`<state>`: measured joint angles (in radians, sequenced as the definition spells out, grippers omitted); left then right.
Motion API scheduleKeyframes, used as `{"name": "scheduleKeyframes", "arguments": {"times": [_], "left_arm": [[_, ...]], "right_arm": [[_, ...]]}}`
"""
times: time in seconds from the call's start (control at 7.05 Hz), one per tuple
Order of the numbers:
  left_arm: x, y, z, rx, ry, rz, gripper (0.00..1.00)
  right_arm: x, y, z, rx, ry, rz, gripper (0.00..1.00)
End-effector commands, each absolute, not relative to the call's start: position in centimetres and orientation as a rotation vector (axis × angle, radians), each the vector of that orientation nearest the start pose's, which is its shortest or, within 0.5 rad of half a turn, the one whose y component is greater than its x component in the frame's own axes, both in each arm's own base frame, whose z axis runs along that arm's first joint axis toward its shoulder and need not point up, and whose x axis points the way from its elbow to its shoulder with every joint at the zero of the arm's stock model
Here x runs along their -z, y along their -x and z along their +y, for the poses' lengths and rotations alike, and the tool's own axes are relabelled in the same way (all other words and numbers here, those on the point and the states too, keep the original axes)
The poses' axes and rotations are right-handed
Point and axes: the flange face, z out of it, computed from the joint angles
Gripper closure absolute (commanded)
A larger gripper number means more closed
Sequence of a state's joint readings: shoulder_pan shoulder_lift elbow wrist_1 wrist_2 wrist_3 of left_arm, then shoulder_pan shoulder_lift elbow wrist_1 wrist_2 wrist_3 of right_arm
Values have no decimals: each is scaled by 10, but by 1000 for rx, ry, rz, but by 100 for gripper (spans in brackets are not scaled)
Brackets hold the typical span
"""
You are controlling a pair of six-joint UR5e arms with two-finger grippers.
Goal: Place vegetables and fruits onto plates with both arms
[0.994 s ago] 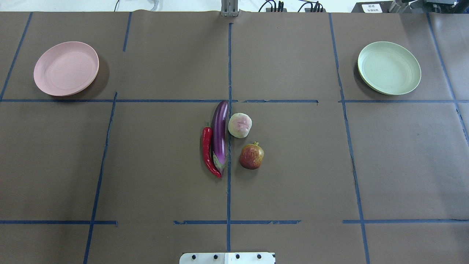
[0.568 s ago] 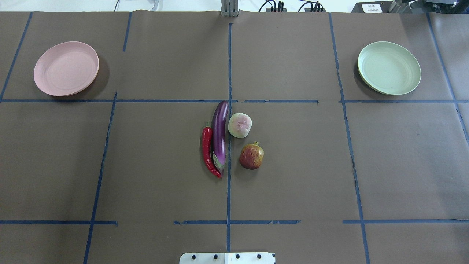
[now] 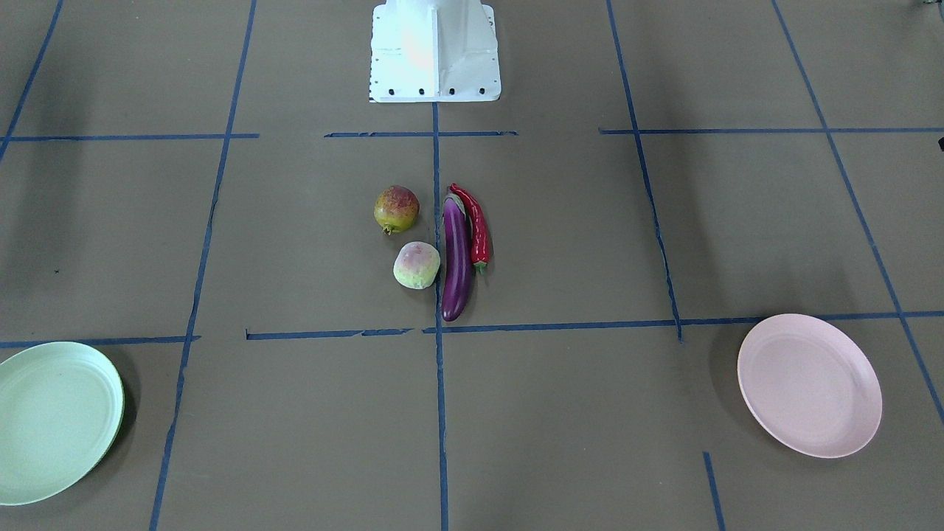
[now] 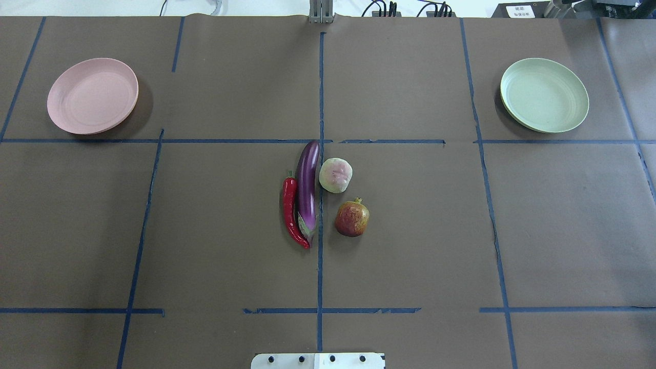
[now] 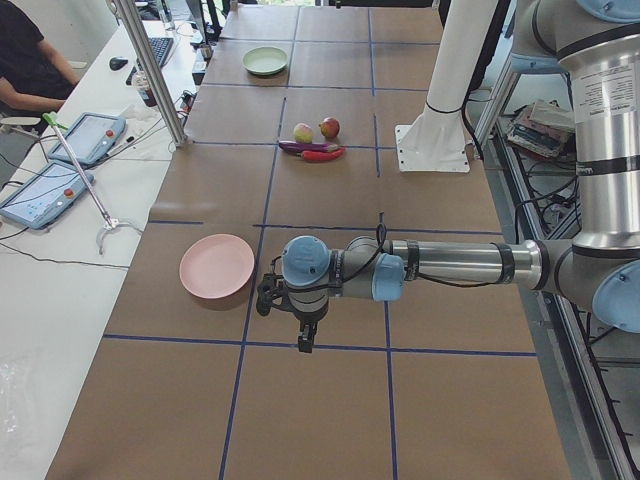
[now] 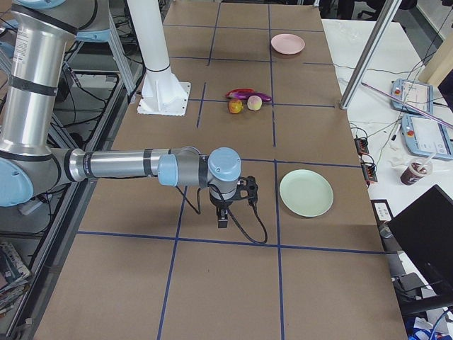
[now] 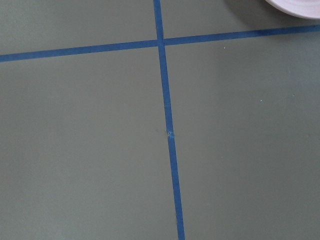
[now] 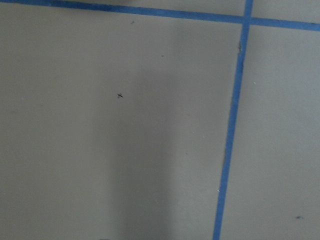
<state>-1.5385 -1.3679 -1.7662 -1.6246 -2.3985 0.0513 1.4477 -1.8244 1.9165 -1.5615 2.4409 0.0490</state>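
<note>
The purple eggplant and the red chili lie side by side at the table's middle. The pale green-pink fruit and the yellow-red fruit with a crown sit just right of them. The pink plate at far left and the mint green plate at far right are both bare. My left gripper hangs beside the pink plate. My right gripper hangs beside the green plate. I cannot tell if either is open or shut. Neither shows in the overhead view.
The white base block stands at the robot's side of the table. Blue tape lines cross the brown cover. An operator's bench with tablets runs along the far side. The left wrist view catches the pink plate's rim.
</note>
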Motion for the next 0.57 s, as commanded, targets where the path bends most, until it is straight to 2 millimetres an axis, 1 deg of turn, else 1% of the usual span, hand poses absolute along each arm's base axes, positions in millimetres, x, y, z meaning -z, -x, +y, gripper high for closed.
{"name": "scheduleKeyframes", "arguments": {"times": [0.0, 0.14, 0.28, 0.43], "left_arm": [[-642, 46, -410, -102, -55, 828, 0], [-638, 46, -412, -111, -79, 826, 0], [-636, 46, -412, -125, -113, 826, 0], [-637, 46, -409, -128, -121, 827, 0]], "right_arm": [[-532, 72, -427, 39, -31, -950, 0], [-488, 125, -444, -1, -11, -994, 0], [-441, 177, -455, -40, 32, -1026, 0], [-392, 232, -460, -100, 44, -1032, 0]]}}
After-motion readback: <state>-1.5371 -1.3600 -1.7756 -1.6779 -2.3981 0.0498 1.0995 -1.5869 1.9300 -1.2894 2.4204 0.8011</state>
